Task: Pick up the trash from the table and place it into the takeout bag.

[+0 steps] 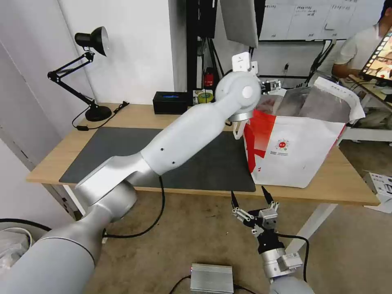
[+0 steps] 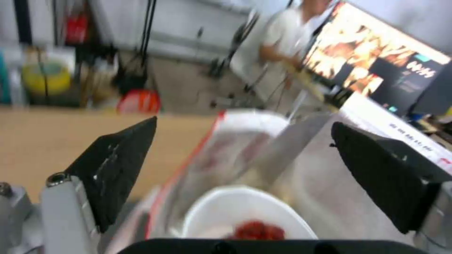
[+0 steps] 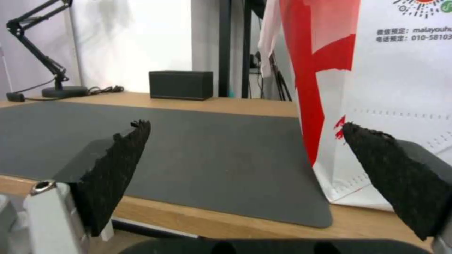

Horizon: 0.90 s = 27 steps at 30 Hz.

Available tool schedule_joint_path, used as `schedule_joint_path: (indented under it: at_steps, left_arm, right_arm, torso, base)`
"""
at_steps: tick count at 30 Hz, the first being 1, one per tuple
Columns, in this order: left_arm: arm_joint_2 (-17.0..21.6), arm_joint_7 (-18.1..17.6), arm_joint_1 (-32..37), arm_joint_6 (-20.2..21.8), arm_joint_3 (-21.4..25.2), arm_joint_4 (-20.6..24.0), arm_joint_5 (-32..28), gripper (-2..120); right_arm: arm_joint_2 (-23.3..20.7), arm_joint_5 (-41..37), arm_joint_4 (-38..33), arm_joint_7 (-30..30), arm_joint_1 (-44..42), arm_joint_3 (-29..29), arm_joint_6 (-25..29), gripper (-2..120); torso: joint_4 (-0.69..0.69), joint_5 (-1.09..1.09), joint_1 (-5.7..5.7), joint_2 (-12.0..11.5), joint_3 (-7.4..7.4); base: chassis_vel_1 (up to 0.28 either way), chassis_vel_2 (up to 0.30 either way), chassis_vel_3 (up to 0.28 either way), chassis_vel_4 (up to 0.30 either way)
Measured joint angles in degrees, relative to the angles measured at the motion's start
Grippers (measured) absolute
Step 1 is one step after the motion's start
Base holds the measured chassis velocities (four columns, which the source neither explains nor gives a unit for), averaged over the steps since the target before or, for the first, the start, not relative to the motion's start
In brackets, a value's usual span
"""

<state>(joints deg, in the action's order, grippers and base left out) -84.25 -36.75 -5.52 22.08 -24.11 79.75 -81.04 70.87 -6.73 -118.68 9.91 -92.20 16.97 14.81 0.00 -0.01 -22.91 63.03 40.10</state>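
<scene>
We can read "malayouhu" and "010-58103" printed on the one takeout bag [image 3: 400, 106], standing on the light-wood table [image 1: 122, 116] just past the dark grey mat [image 3: 188, 148]. Our left gripper [image 2: 245, 176] hangs over the bag's mouth, fingers spread wide, holding nothing, one white bowl of red shells [image 2: 247, 220] right under it. Our right gripper [image 1: 252, 198] waits open below the table edge.

Carrier: large boxy white takeout bag with red side panels [image 3: 400, 106].
Printed line, lower: "010-58103", cut off at the frame edge.
Printed line, upper: "malayouhu", preceded by Chinese characters.
Above text: partial QR code.
</scene>
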Motion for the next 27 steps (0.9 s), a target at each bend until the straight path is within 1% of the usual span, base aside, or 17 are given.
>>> schedule_joint_path:
  at_steps: [2, 3, 4, 6, 7, 10, 11, 14, 15, 16, 18, 19, 22, 23, 24, 26, 27]
  left_arm:
    - [3.0, 7.0, 1.9, -2.8, -0.2, 1.2, 6.2, 100]
    - [3.0, 7.0, 1.9, -2.8, -0.2, 1.2, 6.2, 100]
    - [4.5, 9.8, 2.9, -4.3, -0.3, 1.8, 9.2, 100]
    - [7.2, 13.9, 5.1, -7.1, -0.5, 2.6, 15.1, 100]
    - [7.2, 13.9, 5.1, -7.1, -0.5, 2.6, 15.1, 100]
    - [11.1, 18.4, 8.5, -11.6, -0.6, 3.5, 23.2, 100]
    - [11.1, 18.4, 8.5, -11.6, -0.6, 3.5, 23.2, 100]
    - [15.0, 22.0, 12.2, -14.6, 1.3, 5.0, 31.5, 100]
    - [15.0, 22.0, 12.2, -14.6, 1.3, 5.0, 31.5, 100]
    - [16.2, 22.7, 13.5, -15.0, 2.0, 5.9, 33.0, 100]
    - [18.9, 23.8, 16.6, -15.4, 4.3, 8.0, 35.5, 100]
    - [18.9, 23.8, 16.6, -15.4, 4.3, 8.0, 35.5, 100]
    - [22.7, 24.6, 21.8, -15.4, 8.3, 11.2, 37.9, 100]
    - [22.7, 24.6, 21.8, -15.4, 8.3, 11.2, 37.9, 100]
    - [23.8, 24.8, 23.8, -15.4, 9.8, 12.3, 38.7, 100]
    - [26.2, 24.9, 29.5, -15.4, 13.4, 14.5, 41.2, 100]
    - [26.2, 24.9, 29.5, -15.4, 13.4, 14.5, 41.2, 100]
  right_arm:
    - [0.0, 0.0, 0.0, 0.0, 0.0, 0.0, 0.0, 100]
    - [0.0, 0.0, 0.0, 0.0, 0.0, 0.0, 0.0, 100]
    - [0.0, 0.0, 0.0, 0.0, 0.0, 0.0, 0.0, 100]
    - [0.0, 0.0, 0.0, 0.0, 0.0, 0.0, 0.0, 100]
    - [0.0, 0.0, 0.0, 0.0, 0.0, 0.0, 0.0, 100]
    - [0.0, 0.0, 0.0, 0.0, 0.0, 0.0, 0.0, 100]
    - [0.0, 0.0, 0.0, 0.0, 0.0, 0.0, 0.0, 100]
    - [0.0, 0.0, 0.0, 0.0, 0.0, 0.0, 0.0, 100]
    - [0.0, 0.0, 0.0, 0.0, 0.0, 0.0, 0.0, 100]
    - [0.0, 0.0, 0.0, 0.0, 0.0, 0.0, 0.0, 100]
    - [0.0, 0.0, 0.0, 0.0, 0.0, 0.0, 0.0, 100]
    - [0.0, 0.0, 0.0, 0.0, 0.0, 0.0, 0.0, 100]
    - [0.0, 0.0, 0.0, 0.0, 0.0, 0.0, 0.0, 100]
    - [0.0, 0.0, 0.0, 0.0, 0.0, 0.0, 0.0, 100]
    - [0.0, 0.0, 0.0, 0.0, 0.0, 0.0, 0.0, 100]
    - [0.0, 0.0, 0.0, 0.0, 0.0, 0.0, 0.0, 100]
    - [0.0, 0.0, 0.0, 0.0, 0.0, 0.0, 0.0, 100]
  torso:
    - [0.00, 0.00, 0.00, 0.0, 0.00]
    - [0.00, 0.00, 0.00, 0.0, 0.00]
    - [0.00, 0.00, 0.00, 0.0, 0.00]
    - [0.00, -0.01, 0.00, 0.0, 0.00]
    - [0.00, -0.01, 0.00, 0.0, 0.00]
    - [-0.01, 0.00, 0.00, 0.0, 0.00]
    - [-0.01, 0.00, 0.00, 0.0, 0.00]
    - [-0.01, -0.01, 0.00, 0.0, 0.00]
    - [-0.01, -0.01, 0.00, 0.0, 0.00]
    - [0.02, -0.01, 0.00, 0.0, 0.00]
    - [0.00, -0.01, 0.00, 0.0, 0.00]
    - [0.00, -0.01, 0.00, 0.0, 0.00]
    - [-0.01, 0.00, 0.00, 0.0, 0.00]
    - [-0.01, 0.00, 0.00, 0.0, 0.00]
    - [0.01, -0.01, 0.00, 0.0, 0.00]
    - [0.01, -0.02, 0.00, 0.0, 0.00]
    - [0.01, -0.02, 0.00, 0.0, 0.00]
  base:
    - [0.000, 0.000, 0.000, 0.000]
    - [0.000, 0.000, 0.000, 0.000]
    - [0.000, 0.000, 0.000, 0.000]
    - [0.000, 0.000, 0.000, 0.000]
    - [0.000, 0.000, 0.000, 0.000]
    - [0.000, 0.000, 0.000, 0.000]
    - [0.000, 0.000, 0.000, 0.000]
    - [0.000, 0.000, 0.000, 0.000]
    - [0.000, 0.000, 0.000, 0.000]
    - [0.000, 0.000, 0.000, 0.000]
    - [0.000, 0.000, 0.000, 0.000]
    - [0.000, 0.000, 0.000, 0.000]
    - [0.000, 0.000, 0.000, 0.000]
    - [0.000, 0.000, 0.000, 0.000]
    - [0.000, 0.000, 0.000, 0.000]
    - [0.000, 0.000, 0.000, 0.000]
    - [0.000, 0.000, 0.000, 0.000]
